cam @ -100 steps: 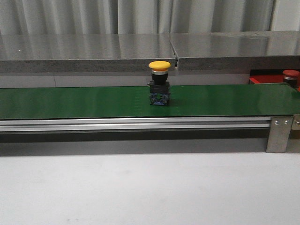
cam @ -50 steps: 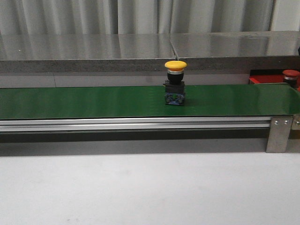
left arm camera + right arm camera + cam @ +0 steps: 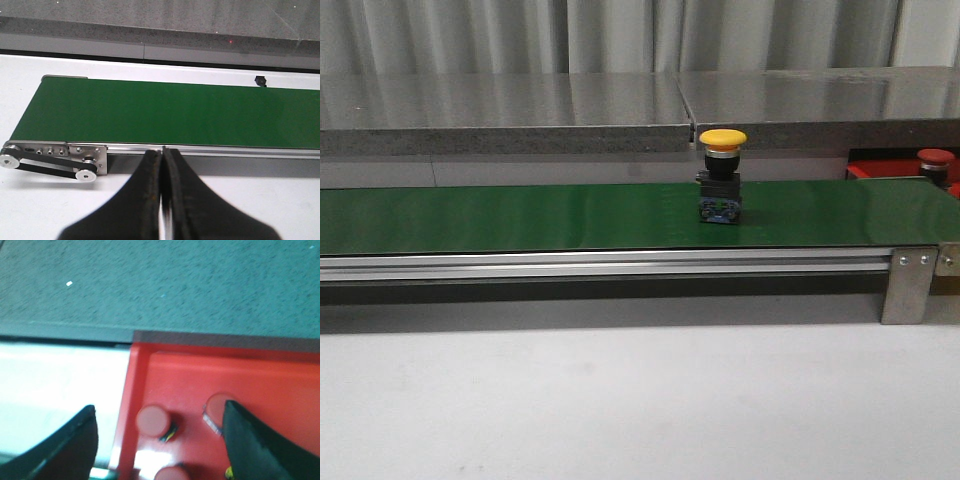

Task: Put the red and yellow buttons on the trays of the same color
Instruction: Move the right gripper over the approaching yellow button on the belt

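Observation:
A yellow-capped button stands upright on the green belt, right of its middle. At the belt's far right end a red button sits on the red tray. In the right wrist view, my right gripper hangs open above that red tray. Three red buttons rest on the tray: one lies between the fingers, one is partly behind a finger, and one is cut off by the frame edge. My left gripper is shut and empty at the near rail of the belt. No yellow tray is in view.
A grey stone-like ledge runs behind the belt. The belt's aluminium rail and end bracket face the white table. A pulley and drive belt sit at the belt's left end. A small dark object lies beyond the belt.
The yellow button has ridden to the right along the green belt, from near the middle to right of middle. Nothing else has visibly changed.

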Controlling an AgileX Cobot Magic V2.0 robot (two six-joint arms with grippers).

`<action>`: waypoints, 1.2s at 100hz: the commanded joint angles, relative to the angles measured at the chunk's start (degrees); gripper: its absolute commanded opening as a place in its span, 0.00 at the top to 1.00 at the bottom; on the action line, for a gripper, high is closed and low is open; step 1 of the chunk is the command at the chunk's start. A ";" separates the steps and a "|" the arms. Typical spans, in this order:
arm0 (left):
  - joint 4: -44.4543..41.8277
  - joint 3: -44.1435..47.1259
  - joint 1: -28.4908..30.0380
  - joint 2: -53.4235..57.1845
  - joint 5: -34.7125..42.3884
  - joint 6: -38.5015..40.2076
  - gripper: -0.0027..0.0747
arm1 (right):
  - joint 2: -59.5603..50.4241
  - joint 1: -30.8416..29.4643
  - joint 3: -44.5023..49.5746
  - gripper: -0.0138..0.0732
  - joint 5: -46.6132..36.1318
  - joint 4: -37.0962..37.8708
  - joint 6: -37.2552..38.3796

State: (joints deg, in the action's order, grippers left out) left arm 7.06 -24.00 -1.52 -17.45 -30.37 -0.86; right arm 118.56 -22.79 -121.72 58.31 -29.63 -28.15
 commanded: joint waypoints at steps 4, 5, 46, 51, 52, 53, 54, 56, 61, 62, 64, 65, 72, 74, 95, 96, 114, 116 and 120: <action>0.89 -1.53 -0.39 -0.44 4.17 0.10 0.99 | -6.14 -0.21 -1.15 0.23 3.75 -2.46 -0.88; 0.89 -1.53 -0.39 -0.44 4.17 0.10 0.99 | -6.32 -0.15 -1.05 0.23 4.14 -2.59 -0.88; 0.89 -1.53 -0.39 -0.44 4.17 0.10 0.99 | -22.35 -0.16 22.05 0.23 5.12 -9.71 -9.70; 0.89 -1.53 -0.39 -0.44 4.17 0.10 0.99 | -25.14 -0.16 26.69 0.23 3.73 -10.27 -11.31; 0.89 -1.53 -0.39 -0.44 4.17 0.10 0.99 | -25.82 -0.16 27.27 0.23 3.30 -10.35 -11.66; 0.89 -1.53 -0.39 -0.44 4.17 0.10 0.99 | -26.16 -0.16 28.44 0.23 3.11 -10.54 -11.89; 0.89 -1.53 -0.39 -0.44 4.17 0.10 0.99 | -26.49 -0.16 29.03 0.23 2.66 -10.60 -12.04; 0.89 -1.53 -0.39 -0.44 4.17 0.10 0.99 | -27.48 -0.16 30.74 0.23 2.21 -10.96 -12.75; 0.89 -1.53 -0.39 -0.44 4.17 0.10 0.99 | -29.69 -0.16 34.67 0.23 0.60 -11.89 -14.49; 0.89 -1.53 -0.39 -0.44 4.17 0.10 0.99 | -30.27 -0.16 35.22 0.23 0.46 -12.15 -14.98; 0.89 -1.53 -0.39 -0.44 4.17 0.10 0.99 | -31.09 -0.16 36.83 0.23 -0.05 -12.54 -15.82; 0.89 -1.53 -0.39 -0.44 4.17 0.10 0.99 | -31.33 -0.16 37.90 0.23 -0.20 -12.68 -16.08; 0.89 -1.53 -0.39 -0.44 4.17 0.10 0.99 | -33.53 -0.16 42.82 0.23 -1.54 -14.27 -18.58; 0.89 -1.53 -0.39 -0.44 4.17 0.10 0.99 | -34.06 -0.16 44.17 0.23 -1.91 -14.94 -19.34; 0.89 -1.53 -0.39 -0.44 4.17 0.10 0.99 | -35.76 0.98 54.78 0.23 -6.16 -20.59 -26.82; 0.89 -1.53 -0.39 -0.44 4.17 0.10 0.99 | -35.76 1.28 55.03 0.23 -6.69 -20.67 -26.97; 0.89 -1.53 -0.39 -0.44 4.17 0.10 0.99 | -35.64 7.78 58.51 0.23 -13.78 -20.60 -30.75; 0.89 -1.53 -0.39 -0.44 4.17 0.10 0.99 | -35.50 8.63 58.62 0.23 -14.40 -20.50 -31.10; 0.89 -1.53 -0.39 -0.44 4.17 0.10 0.99 | -35.30 10.24 58.71 0.23 -15.69 -20.33 -31.51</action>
State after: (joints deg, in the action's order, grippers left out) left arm 7.06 -24.00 -1.52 -17.45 -30.37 -0.86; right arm 85.13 -15.36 -62.03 46.66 -46.80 -57.31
